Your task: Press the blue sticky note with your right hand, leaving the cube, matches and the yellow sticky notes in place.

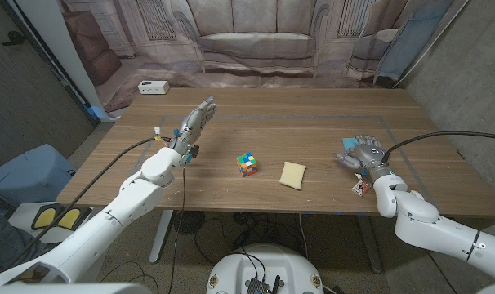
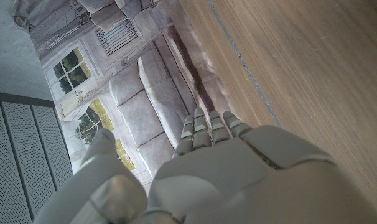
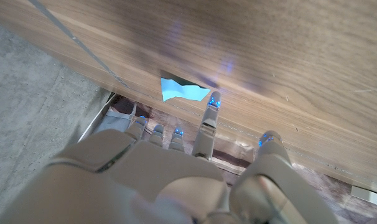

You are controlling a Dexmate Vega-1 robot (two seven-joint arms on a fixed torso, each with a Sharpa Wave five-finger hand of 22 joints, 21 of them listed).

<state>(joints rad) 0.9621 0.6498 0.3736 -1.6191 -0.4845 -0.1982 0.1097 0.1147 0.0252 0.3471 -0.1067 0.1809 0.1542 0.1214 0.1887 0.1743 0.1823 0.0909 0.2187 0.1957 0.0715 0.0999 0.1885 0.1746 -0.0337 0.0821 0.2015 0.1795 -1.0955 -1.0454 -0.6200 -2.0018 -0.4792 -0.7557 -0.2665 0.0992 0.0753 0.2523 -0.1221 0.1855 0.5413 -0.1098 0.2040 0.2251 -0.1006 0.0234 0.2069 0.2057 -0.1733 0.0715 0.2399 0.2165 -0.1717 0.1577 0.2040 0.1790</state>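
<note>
My right hand lies over the blue sticky note at the table's right side, fingers stretched out, and hides part of it. In the right wrist view one fingertip touches the edge of the blue sticky note while my right hand holds nothing. The colourful cube stands mid-table with the yellow sticky notes just right of it. A small matchbox lies by my right wrist near the front edge. My left hand hovers at the left, fingers straight and empty, as my left hand also shows from its wrist.
A white power strip lies at the table's far left corner. The wooden table has bare wood along its far half. A printed sofa backdrop hangs behind it.
</note>
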